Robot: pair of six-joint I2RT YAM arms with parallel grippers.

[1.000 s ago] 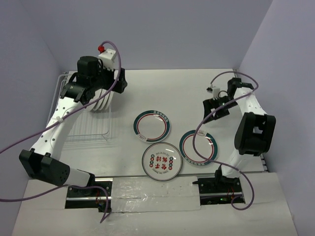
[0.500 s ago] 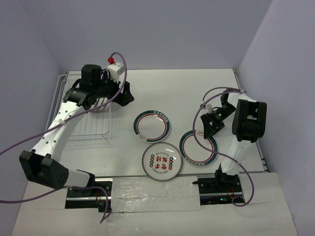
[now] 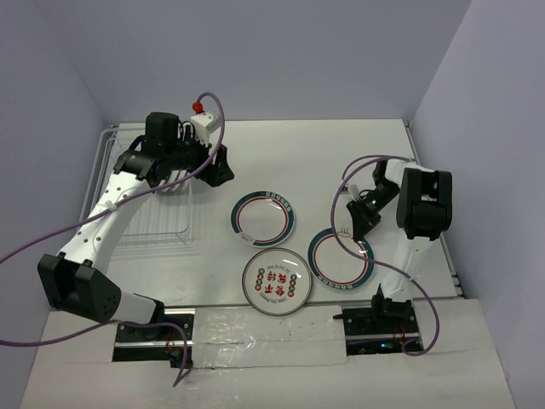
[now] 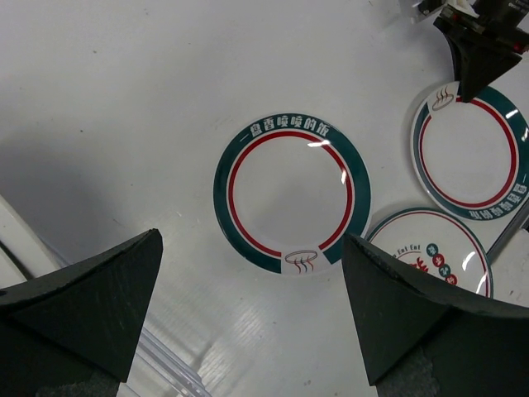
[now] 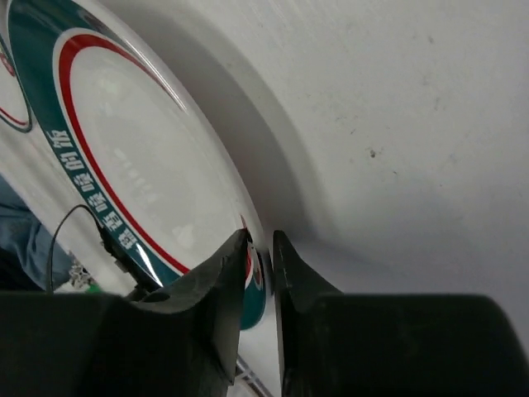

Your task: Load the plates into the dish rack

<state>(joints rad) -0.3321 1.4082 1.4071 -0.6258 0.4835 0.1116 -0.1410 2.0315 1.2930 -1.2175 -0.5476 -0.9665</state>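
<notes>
Three round white plates are left beside the silver wire dish rack; the rightmost plate is clamped by the right claw; the left claw is spread.

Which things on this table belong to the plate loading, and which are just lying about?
For the job:
- dish rack
- middle green-rimmed plate
- right green-rimmed plate
- plate with red characters

Just lying about:
- purple cables
- clear taped sheet at the near edge
</notes>
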